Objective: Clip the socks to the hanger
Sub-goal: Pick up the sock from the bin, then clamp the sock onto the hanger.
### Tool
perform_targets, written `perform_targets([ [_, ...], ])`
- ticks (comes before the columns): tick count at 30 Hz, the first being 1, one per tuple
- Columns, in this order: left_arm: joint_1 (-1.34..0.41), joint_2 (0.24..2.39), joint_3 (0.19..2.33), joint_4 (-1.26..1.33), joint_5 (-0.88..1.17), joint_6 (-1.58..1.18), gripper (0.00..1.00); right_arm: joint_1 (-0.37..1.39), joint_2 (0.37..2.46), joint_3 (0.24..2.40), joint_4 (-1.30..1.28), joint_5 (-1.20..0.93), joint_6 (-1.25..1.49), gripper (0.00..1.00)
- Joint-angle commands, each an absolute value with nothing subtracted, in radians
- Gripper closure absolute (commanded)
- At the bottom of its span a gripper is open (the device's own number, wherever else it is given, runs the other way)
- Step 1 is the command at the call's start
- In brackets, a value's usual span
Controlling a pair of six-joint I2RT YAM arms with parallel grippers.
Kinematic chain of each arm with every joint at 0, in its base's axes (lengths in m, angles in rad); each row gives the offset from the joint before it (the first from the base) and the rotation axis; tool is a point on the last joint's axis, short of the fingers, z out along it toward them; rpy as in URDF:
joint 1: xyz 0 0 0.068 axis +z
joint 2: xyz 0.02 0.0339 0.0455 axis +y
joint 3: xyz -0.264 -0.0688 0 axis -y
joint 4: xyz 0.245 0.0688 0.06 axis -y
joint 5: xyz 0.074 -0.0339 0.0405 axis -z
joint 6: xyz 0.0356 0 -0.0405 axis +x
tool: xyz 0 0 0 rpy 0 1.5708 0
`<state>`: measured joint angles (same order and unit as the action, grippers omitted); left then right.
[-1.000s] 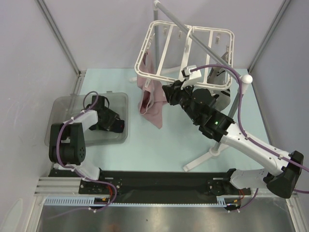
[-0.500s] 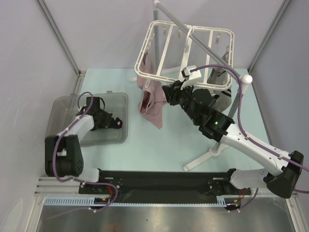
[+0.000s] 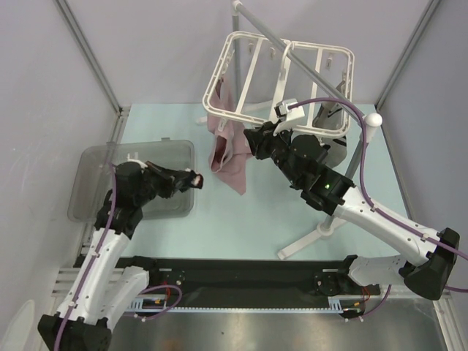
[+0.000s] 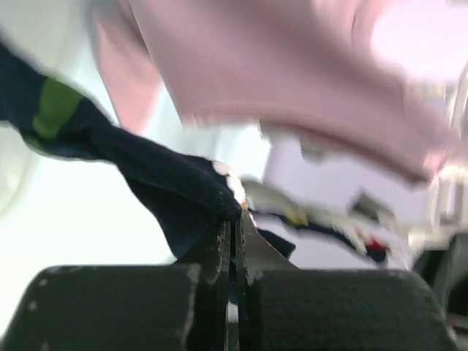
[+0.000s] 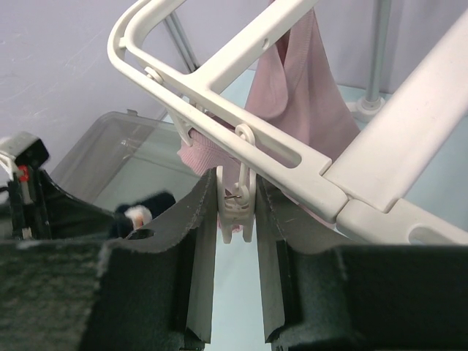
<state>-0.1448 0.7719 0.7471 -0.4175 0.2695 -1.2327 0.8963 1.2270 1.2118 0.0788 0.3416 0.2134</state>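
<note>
Your left hand [image 3: 183, 179] is clamped fully closed on a navy sock [image 3: 194, 178]. It is lifted clear of the worktop [image 3: 241, 212], above the 3 o'clock edge of the grey tub [image 3: 95, 183], and points toward 3 o'clock. In the left wrist view the sock [image 4: 168, 183] is pinched at the fingertips of that hand [image 4: 232, 219] and trails off toward 10 o'clock, showing a green patch.

The hanger [image 3: 218, 75] hangs at 12 o'clock on the pole stand [image 3: 322, 230]. A pink cloth [image 3: 228, 150] dangles from its 8 o'clock corner.

Your right hand [image 3: 252, 142] is raised under the hanger's near rail. In its wrist view the jaws of this hand [image 5: 238, 212] are narrow around a white clip [image 5: 236, 208], and the pads appear to press its sides.
</note>
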Motion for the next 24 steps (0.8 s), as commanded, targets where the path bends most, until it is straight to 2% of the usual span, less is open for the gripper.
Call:
perform_targets([
  [1, -0.277, 0.755, 0.730, -0.402, 0.330, -1.462, 1.00, 0.908, 1.216, 1.212, 0.112, 0.311, 0.242, 1.00],
  [7, -0.446, 0.819, 0.722, -0.220, 0.360, -1.701, 1.00, 0.910, 1.209, 1.210, 0.120, 0.302, 0.248, 1.00],
  [15, -0.482, 1.017, 0.857, -0.141, 0.423, -1.807, 1.00, 0.911, 1.197, 1.195, 0.123, 0.293, 0.252, 1.00],
  [24, -0.488, 1.126, 0.911, -0.025, 0.445, -1.897, 1.00, 0.916, 1.186, 1.190, 0.121, 0.281, 0.253, 1.00],
])
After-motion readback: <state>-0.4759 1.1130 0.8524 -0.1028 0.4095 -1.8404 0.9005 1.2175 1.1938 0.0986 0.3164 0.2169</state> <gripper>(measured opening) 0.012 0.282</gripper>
